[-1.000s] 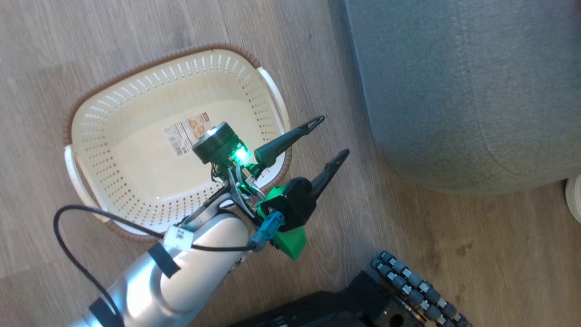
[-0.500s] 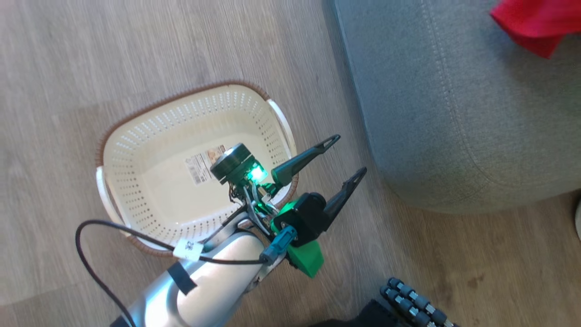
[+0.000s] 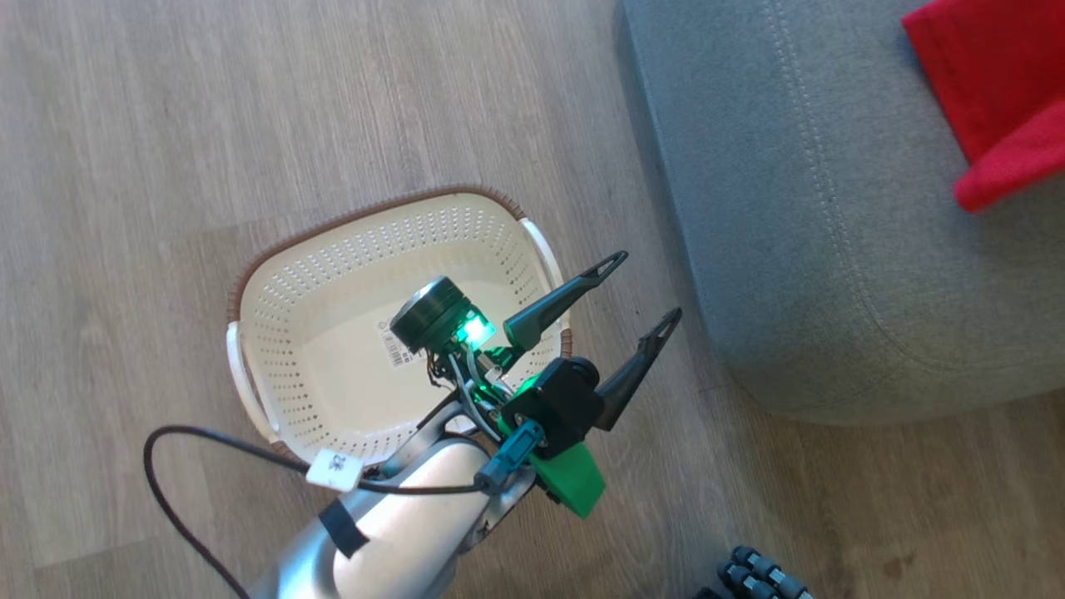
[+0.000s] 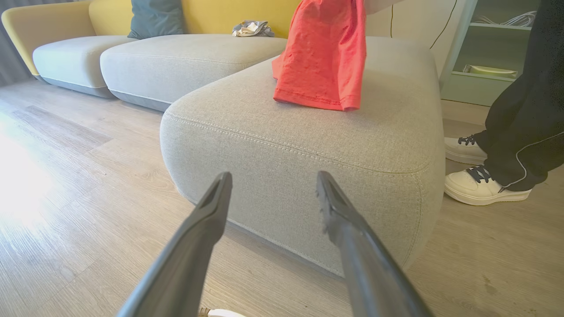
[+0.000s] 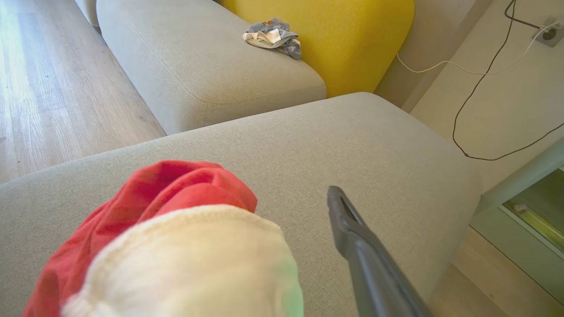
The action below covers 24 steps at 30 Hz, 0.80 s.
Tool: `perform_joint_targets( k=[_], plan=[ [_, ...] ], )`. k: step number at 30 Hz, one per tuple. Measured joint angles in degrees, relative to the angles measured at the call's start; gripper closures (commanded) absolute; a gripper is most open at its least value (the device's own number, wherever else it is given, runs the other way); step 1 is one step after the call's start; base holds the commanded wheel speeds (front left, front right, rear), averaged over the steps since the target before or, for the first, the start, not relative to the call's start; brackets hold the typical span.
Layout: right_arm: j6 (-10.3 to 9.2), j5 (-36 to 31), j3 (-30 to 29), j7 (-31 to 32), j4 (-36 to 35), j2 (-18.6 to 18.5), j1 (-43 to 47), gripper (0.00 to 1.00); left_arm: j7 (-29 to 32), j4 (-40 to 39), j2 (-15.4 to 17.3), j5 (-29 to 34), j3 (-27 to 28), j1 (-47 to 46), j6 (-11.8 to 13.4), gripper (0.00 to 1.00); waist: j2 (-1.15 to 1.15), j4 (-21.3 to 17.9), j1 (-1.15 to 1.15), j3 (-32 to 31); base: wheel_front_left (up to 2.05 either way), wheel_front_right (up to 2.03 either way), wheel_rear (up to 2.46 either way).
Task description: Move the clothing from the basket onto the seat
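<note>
Daylight pours in hard, burning the floor (image 4: 22, 185) to white glare at the left wrist view's left edge, with wide-angle stretch toward the corners. In the right wrist view the clothing (image 5: 176, 246) is so close it blurs soft. The head view is crisp and evenly bright, a green lamp (image 3: 474, 331) glowing.

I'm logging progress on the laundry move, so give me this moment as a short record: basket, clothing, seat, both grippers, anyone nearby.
basket: on the wood floor, no clothing inside, paper label bare
clothing: red garment reaching down onto the seat top; red-and-white knit draped over one finger of the right gripper
seat: grey cushion beside the basket, not touching it
left gripper: open, holding nothing, over the basket's seat-side edge
right gripper: above the seat; grip hidden by fabric
person: white shoes on the floor beside the seat
</note>
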Motion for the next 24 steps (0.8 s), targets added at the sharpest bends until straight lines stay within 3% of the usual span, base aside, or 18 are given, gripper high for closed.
perform_joint_targets(
  k=[5, 13, 19, 24],
  plan=[
    [0.00, -0.9, 0.2, 0.6, 0.0, 0.2, 0.1, 0.00, 0.0, -0.2, -0.3, 0.2, 0.2, 0.0, -0.5, 0.00, 0.00, 0.6, 0.00, 0.5, 0.00, 0.00, 0.00],
    [0.00, -1.5, 7.4, 9.5, 0.1, 2.9, 2.8, 0.00, 0.0, -0.4, -0.5, 0.6, 1.5, 0.6, -1.5, 0.00, 0.00, 1.2, 0.00, 0.9, 0.00, 0.00, 0.00],
    [0.00, 5.5, 13.9, 15.6, -0.8, 6.0, 4.5, 0.00, 0.0, -0.4, -0.7, 0.6, 1.9, 0.8, -1.7, 0.00, 0.00, 1.1, 0.00, -0.3, 0.00, 0.00, 0.00],
    [0.00, 13.3, 19.7, 17.6, -6.8, 6.1, 7.8, 0.00, 0.0, -0.3, -1.0, 0.6, 2.2, 1.2, -1.8, 0.00, 0.00, 0.9, 0.00, -2.3, 0.00, 0.00, 0.00]
  ],
)
